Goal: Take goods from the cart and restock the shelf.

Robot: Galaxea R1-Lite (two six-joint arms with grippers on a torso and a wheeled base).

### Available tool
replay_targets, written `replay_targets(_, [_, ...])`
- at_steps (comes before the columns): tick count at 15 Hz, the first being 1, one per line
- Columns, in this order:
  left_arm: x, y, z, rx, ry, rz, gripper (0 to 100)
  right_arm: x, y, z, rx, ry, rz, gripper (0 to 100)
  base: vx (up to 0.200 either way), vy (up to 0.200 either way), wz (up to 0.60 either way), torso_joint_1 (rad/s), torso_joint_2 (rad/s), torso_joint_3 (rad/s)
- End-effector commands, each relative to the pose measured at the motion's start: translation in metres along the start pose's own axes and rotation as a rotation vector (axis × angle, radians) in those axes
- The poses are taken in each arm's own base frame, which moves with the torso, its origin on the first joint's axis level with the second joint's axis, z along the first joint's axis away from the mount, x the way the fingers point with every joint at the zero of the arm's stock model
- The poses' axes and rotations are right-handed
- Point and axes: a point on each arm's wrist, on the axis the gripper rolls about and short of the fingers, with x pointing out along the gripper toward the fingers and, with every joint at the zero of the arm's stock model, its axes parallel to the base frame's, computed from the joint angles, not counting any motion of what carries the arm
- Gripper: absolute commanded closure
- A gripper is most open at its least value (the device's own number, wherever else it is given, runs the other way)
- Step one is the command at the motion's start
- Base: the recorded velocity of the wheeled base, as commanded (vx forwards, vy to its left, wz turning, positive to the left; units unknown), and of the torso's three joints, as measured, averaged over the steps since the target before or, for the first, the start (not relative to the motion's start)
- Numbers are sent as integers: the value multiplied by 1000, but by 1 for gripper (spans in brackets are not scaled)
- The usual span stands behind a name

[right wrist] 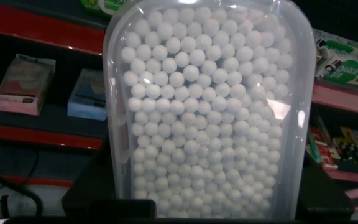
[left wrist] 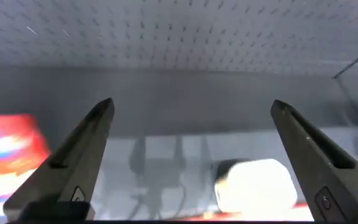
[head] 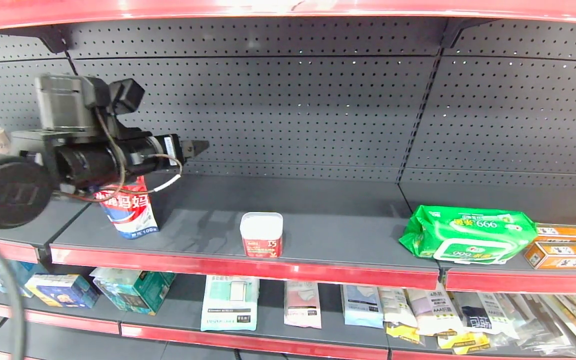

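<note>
My left gripper point(head: 195, 147) hangs open over the left part of the dark shelf board point(head: 348, 220), with nothing between its fingers point(left wrist: 79, 155). Below it stands a blue and red pouch point(head: 130, 210), and a small white tub with a red label point(head: 261, 234) sits at the shelf's front edge. In the left wrist view the tub point(left wrist: 257, 186) lies below the open gap of the left gripper point(left wrist: 192, 104), and the pouch point(left wrist: 11, 152) is off to one side. My right gripper point(right wrist: 207, 193) is shut on a clear container full of small white balls point(right wrist: 210, 106).
A green wipes pack point(head: 468, 234) and orange boxes point(head: 568, 245) lie at the shelf's right. The lower shelf carries boxes point(head: 133, 290) and flat packets point(head: 230, 302). A red-edged shelf point(head: 288, 10) runs overhead, with a perforated back panel point(head: 293, 100) behind.
</note>
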Motion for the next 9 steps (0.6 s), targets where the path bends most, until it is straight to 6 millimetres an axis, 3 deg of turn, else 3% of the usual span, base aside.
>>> replay_targets(1, [-82,-4,10,30,-63,12,0,0,0,0,7,0,2,100,0,0,0,0,0,0])
replay_targets(4, [-201,-3,-36,100,25,-58,0,3,0,1,72,29,21,100,0,0,0,0,0,0])
replay_targets(6, [-249,3,-69,194,27,-115,0,4,-2,6,69,21,79,100,0,0,0,0,0,0])
replay_targets(9, [-295,12,-113,264,38,-132,0,19,-18,52,76,58,137,100,0,0,0,0,0,0])
